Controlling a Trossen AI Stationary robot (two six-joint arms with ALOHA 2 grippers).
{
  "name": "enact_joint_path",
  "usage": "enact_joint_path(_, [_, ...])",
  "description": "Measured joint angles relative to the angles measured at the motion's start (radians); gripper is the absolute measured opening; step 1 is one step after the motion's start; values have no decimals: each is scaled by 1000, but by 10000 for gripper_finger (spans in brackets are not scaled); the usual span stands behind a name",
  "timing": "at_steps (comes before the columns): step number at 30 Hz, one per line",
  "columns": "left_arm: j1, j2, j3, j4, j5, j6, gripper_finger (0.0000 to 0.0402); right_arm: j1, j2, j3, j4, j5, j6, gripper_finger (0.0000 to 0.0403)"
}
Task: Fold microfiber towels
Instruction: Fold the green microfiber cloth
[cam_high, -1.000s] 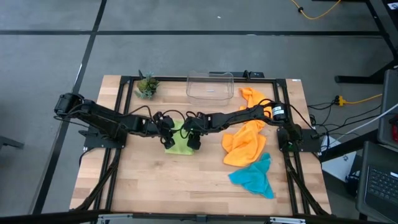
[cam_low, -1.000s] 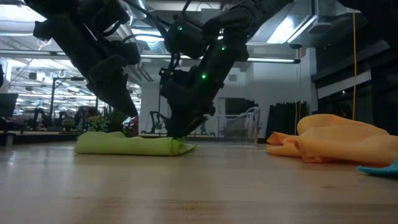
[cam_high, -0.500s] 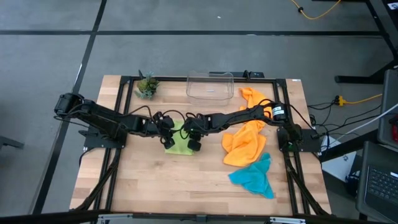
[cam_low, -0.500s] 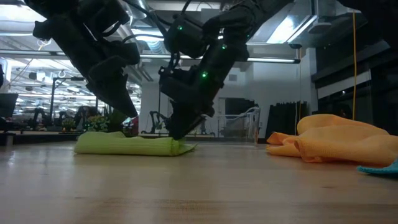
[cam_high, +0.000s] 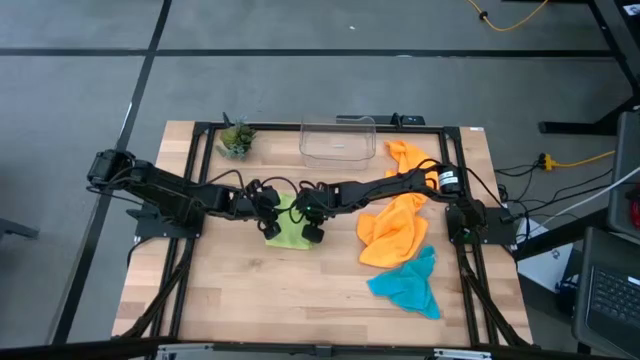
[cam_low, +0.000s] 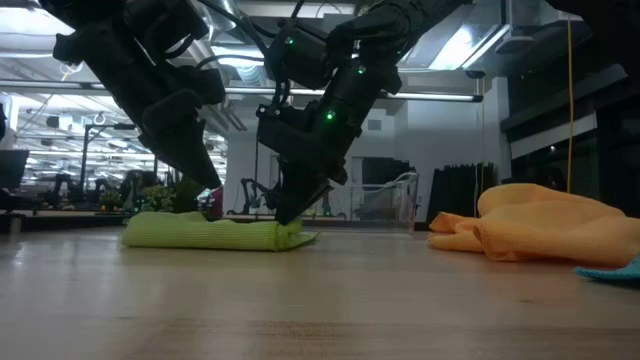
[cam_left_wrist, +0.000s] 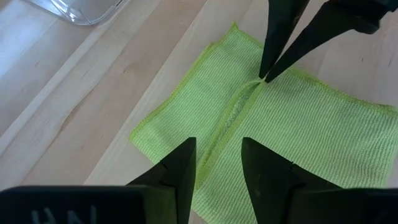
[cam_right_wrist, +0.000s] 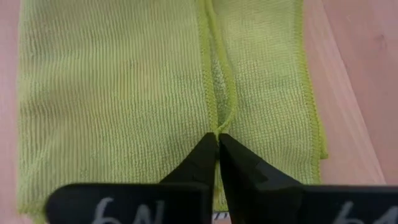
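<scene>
Right gripper (cam_right_wrist: 217, 138) has pinched in since 1 second back; its 2 fingers now meet tip to tip on the raised hem seam of the lime green towel (cam_high: 287, 225), as the right wrist view shows. Arm positions barely changed in the high view.

Left gripper (cam_left_wrist: 217, 168) hovers at the towel's opposite side, fingers apart with a clear gap, holding nothing visible. Towel lies partly folded near table centre, 2 flaps meeting at a ridge, between both grippers.

1 orange towel sits heaped to the right, the teal towel (cam_high: 410, 285) nearer the front edge, both unfolded. Clear bin (cam_high: 338, 138) and potted plant (cam_high: 236, 138) are at the back.

Risks, as judged:
- Pinch looks thin, only hem edge caught; lifting could let it slip out.
- Pinch may take 1 layer only, so the fold opens instead of carrying over.
- Left gripper not pinning the cloth, so a pull may drag the whole towel.
</scene>
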Motion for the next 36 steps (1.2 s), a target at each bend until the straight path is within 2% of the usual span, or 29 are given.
enact_joint_path(6, [0, 0, 0, 0, 0, 0, 121, 0, 0, 0, 1, 0, 3, 85])
enact_joint_path(15, [0, 0, 0, 0, 0, 0, 121, -8, 0, 0, 13, 0, 0, 196])
enact_joint_path(19, [0, 0, 0, 0, 0, 0, 121, -11, 0, 0, 13, -27, -1, 226])
enact_joint_path(25, [0, 0, 0, -1, 0, 0, 121, -10, 22, 1, 16, -65, 3, 224])
enact_joint_path(36, [0, 0, 0, 0, 0, 0, 121, -11, 35, 0, 32, -61, 2, 181])
